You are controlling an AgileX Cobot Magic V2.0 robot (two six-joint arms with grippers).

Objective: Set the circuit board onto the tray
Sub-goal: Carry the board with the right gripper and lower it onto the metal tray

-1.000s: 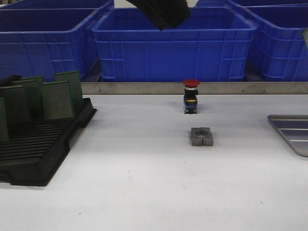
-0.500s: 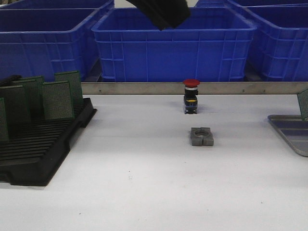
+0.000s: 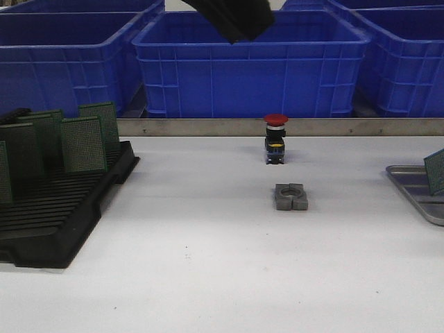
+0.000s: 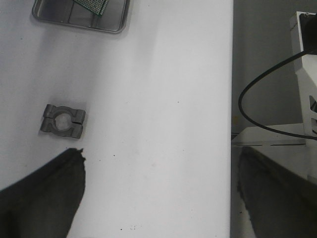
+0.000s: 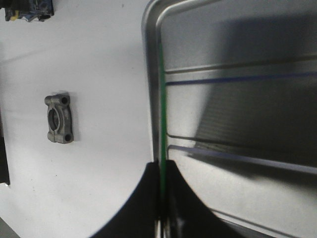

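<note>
White matte tabletop backed by blue plastic crates (image 3: 250, 66).

Placing step under way: thin green perforated circuit board (image 5: 162, 119) pinched edge-on by right gripper (image 5: 162, 208), held over near rim of tray (image 5: 233, 44); contact not discernible.

Tray shallow, silver-grey metal, ribbed, round-cornered.

Next, judged: board laid flat, then released.

Left gripper (image 4: 153, 198) spread, empty.

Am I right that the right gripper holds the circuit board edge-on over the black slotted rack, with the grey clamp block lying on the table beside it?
Not quite. The right gripper holds the circuit board edge-on over the tray, not the rack; the right wrist view shows it. The grey clamp block does lie on the table beside it.
</note>
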